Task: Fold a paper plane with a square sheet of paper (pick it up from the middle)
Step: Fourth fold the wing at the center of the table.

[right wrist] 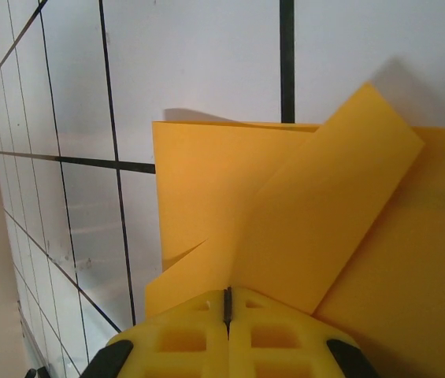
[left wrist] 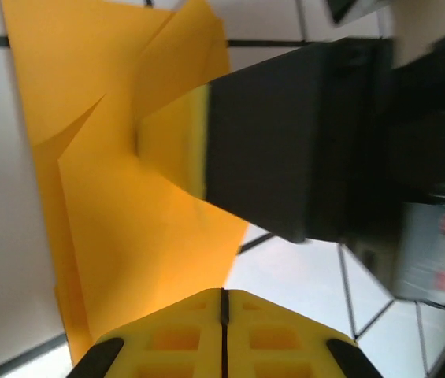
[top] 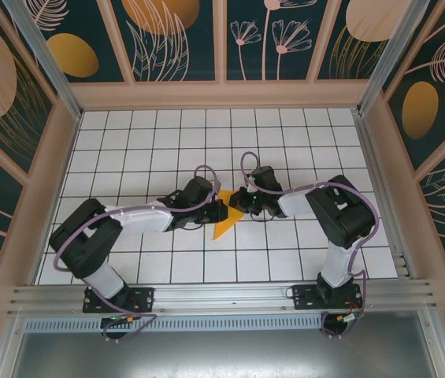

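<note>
The square sheet of paper (top: 226, 223), orange-yellow, lies folded into a pointed wedge at the table's middle, between the two arms. My right gripper (top: 242, 201) is shut on a raised flap of the paper (right wrist: 317, 213); the fold runs straight into the seam between its yellow fingers (right wrist: 227, 293). My left gripper (top: 219, 208) is shut, its tips (left wrist: 224, 293) moving above the paper (left wrist: 127, 220). In the left wrist view, the right gripper's black body (left wrist: 301, 134) reaches in with a yellow finger (left wrist: 197, 142) on the sheet.
White gridded table (top: 206, 134) with dark patterned walls on three sides and a metal rail (top: 222, 295) at the near edge. Open tiles lie behind and to both sides of the paper.
</note>
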